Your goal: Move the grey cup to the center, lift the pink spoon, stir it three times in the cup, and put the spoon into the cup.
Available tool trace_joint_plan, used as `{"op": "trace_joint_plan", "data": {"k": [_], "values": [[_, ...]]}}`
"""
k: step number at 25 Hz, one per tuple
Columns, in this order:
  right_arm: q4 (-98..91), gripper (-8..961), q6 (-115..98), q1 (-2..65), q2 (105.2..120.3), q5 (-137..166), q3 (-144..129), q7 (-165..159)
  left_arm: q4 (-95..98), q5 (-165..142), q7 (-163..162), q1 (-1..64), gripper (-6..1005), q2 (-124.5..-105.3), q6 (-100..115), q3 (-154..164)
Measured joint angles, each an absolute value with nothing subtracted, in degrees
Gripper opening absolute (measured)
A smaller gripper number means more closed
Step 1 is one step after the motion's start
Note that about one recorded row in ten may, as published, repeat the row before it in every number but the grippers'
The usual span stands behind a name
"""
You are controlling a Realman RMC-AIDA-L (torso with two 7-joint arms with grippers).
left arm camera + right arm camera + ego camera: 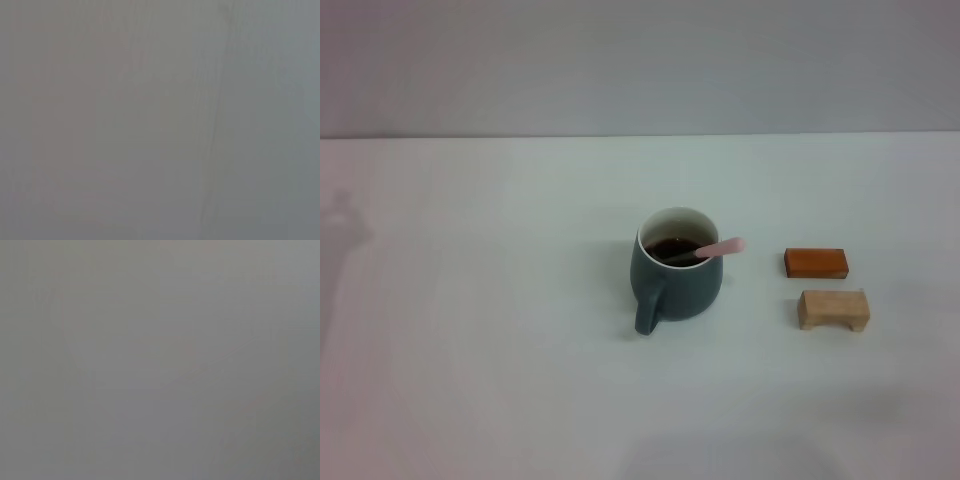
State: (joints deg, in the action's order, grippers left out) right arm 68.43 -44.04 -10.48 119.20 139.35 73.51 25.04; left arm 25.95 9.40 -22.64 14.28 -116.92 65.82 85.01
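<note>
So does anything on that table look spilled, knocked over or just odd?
Nothing stands out. The grey cup stands upright on the white table with dark liquid inside and no spill around it. The pink spoon leans in it, handle over the rim. An orange-brown block and a pale wooden block lie neatly beside it.
</note>
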Motion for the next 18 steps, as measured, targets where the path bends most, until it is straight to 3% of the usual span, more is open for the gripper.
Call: {"op": "trace_joint_plan", "data": {"k": [10, 18], "values": [[51.79, 409, -56.56, -7.36, 119.19, 130.45, 78.15, 25.30, 20.25, 9.47, -15.39, 17.23, -2, -116.19, 64.37, 78.90], [41.35, 409, -68.73, -1.95, 119.08, 121.68, 73.92, 24.91, 17.27, 9.44, -10.86, 20.00, -2, -117.32, 63.58, 71.54]]}}
